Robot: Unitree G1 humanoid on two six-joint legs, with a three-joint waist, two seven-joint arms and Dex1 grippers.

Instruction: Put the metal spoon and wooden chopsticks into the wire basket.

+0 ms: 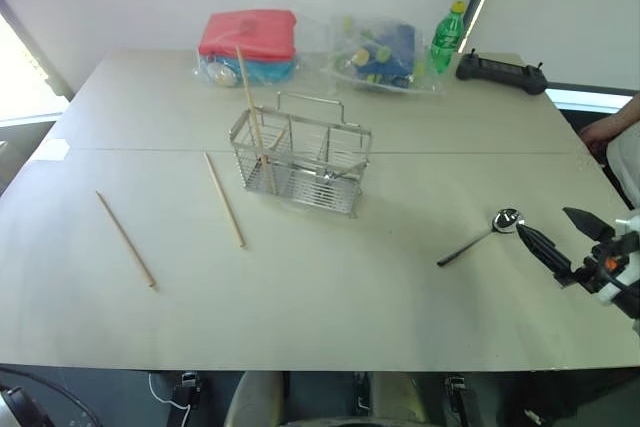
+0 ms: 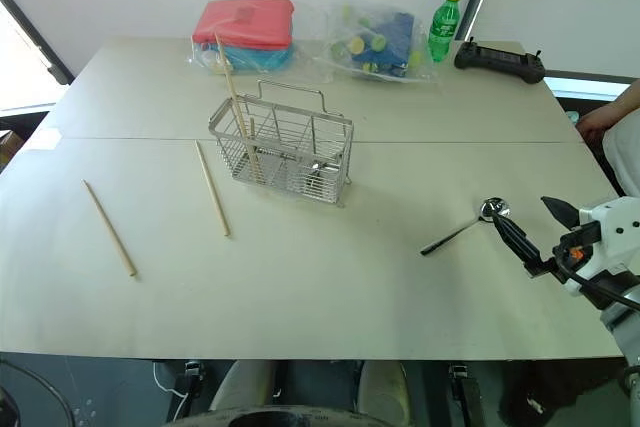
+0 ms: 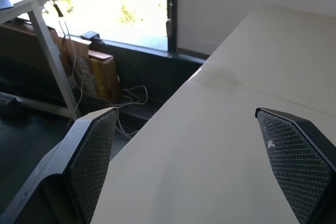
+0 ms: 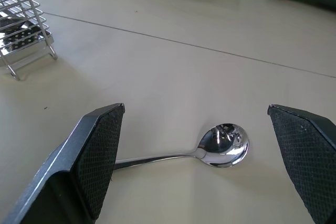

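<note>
The metal spoon (image 1: 480,237) lies on the table at the right, its bowl (image 4: 224,144) toward the far side. My right gripper (image 1: 548,223) hovers just right of the spoon's bowl, open and holding nothing; in the right wrist view the bowl sits between and beyond its fingertips. The wire basket (image 1: 300,162) stands mid-table with one wooden chopstick (image 1: 252,112) leaning upright in its left compartment. Two more chopsticks lie flat to the basket's left, one near it (image 1: 224,199) and one farther out (image 1: 125,238). My left gripper (image 3: 185,111) is open and empty, over the table's left edge.
Along the far edge sit a red pouch (image 1: 250,35), a clear bag of items (image 1: 380,52), a green bottle (image 1: 447,37) and a black controller (image 1: 500,72). A person's hand (image 1: 605,132) rests at the right edge. Off the table's left side are boxes (image 3: 97,72) and cables.
</note>
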